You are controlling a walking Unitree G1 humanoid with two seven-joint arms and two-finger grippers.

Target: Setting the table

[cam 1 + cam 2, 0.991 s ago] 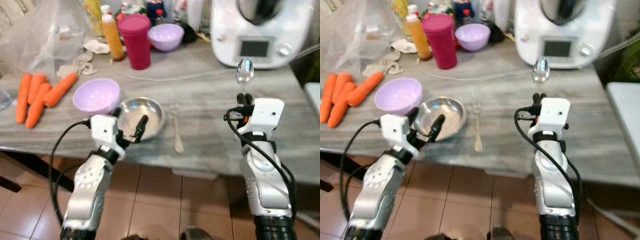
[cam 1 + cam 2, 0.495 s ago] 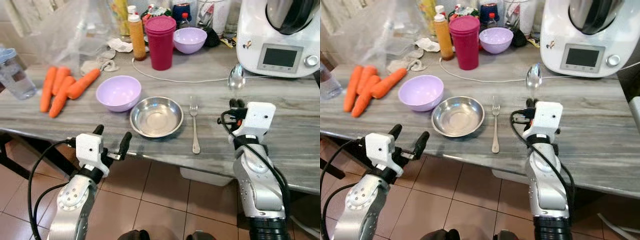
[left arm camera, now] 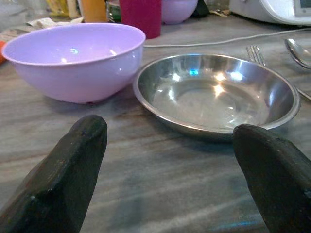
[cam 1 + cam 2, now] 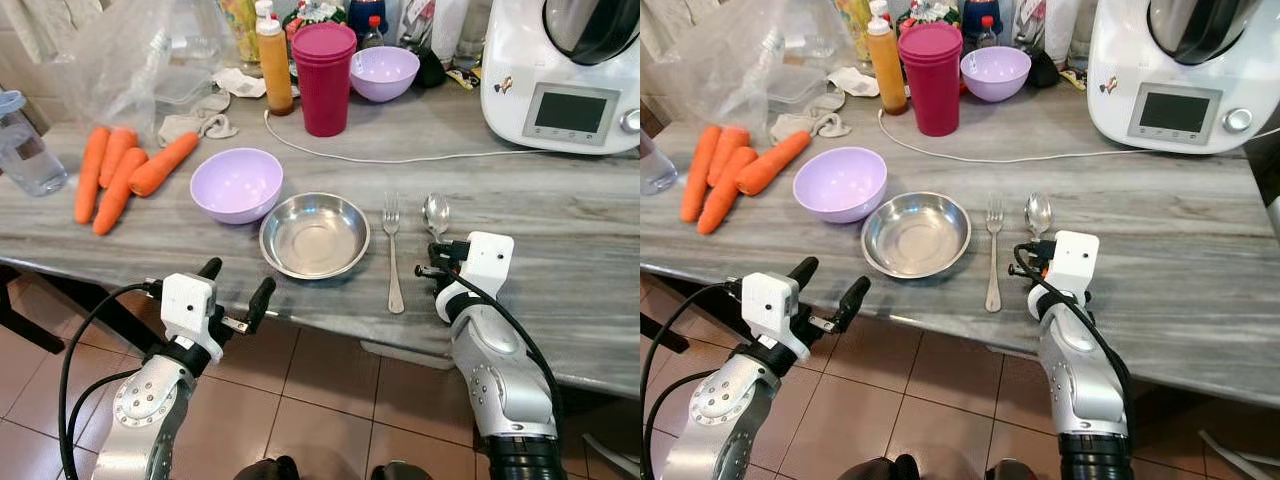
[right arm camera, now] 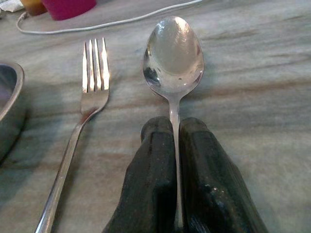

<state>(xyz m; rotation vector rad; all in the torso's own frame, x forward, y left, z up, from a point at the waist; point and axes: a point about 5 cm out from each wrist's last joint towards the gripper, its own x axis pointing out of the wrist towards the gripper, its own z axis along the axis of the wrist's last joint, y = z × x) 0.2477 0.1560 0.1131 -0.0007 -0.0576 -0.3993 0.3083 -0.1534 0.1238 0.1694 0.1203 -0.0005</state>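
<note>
Now the right gripper [image 5: 175,160], jaws pinching the handle of the shiny metal spoon [image 5: 173,53] just beside the steel fork [image 4: 392,250] on the grey marbled worktop [image 4: 560,215], should lay it flat, parallel, then release, while the left gripper [image 4: 235,290] hangs spread.

Right gripper [image 5: 176,160]: fingers pinched on spoon [image 5: 173,58] handle. Fork [image 5: 87,109] lies close beside, on the steel dish [image 3: 216,92] side. Bare counter [image 4: 560,215] on the other side and ahead, up to white cable [image 4: 400,158].
</note>
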